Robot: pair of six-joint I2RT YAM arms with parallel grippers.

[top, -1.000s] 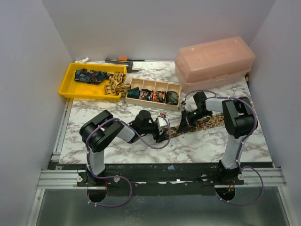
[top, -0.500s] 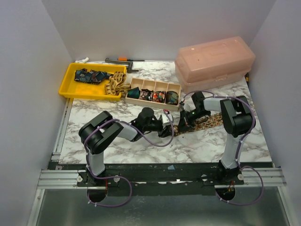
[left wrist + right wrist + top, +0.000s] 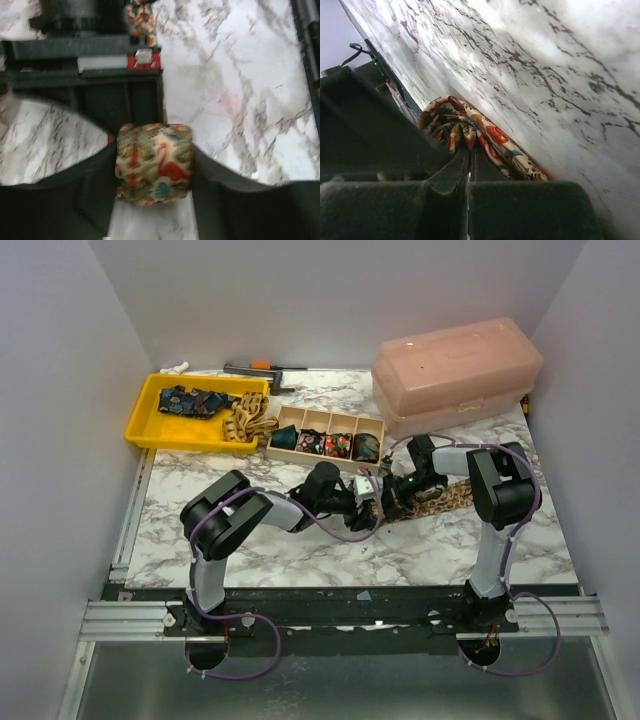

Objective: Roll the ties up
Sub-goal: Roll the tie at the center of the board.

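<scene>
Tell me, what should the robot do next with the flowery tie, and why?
Probably turn the left end effector to roll the coil further: it sits between the jaws, the right end effector is shut at the cloth, and a flat tail remains unrolled.

Mid-table (image 3: 420, 550): cream tie (image 3: 432, 500) w/ red, green & teal print, part rolled. Rolled end (image 3: 154, 162) a fat, tight coil, sitting btwn left fingers (image 3: 65, 200), touching both. Unrolled rest flat on marble, running diagonally right & away from coil.

In yellow tray (image 3: 138, 425), far left: blue tie (image 3: 190, 400), patterned, crumpled loose. At tray's right end: tan tie (image 3: 245, 422), bunched, spilling over rim.

In wood box (image 3: 330, 464) just right of tray: four coils, one per slot. Teal (image 3: 284, 437), two multicol. (image 3: 311, 443) (image 3: 338, 446), dark green (image 3: 366, 447).
</scene>
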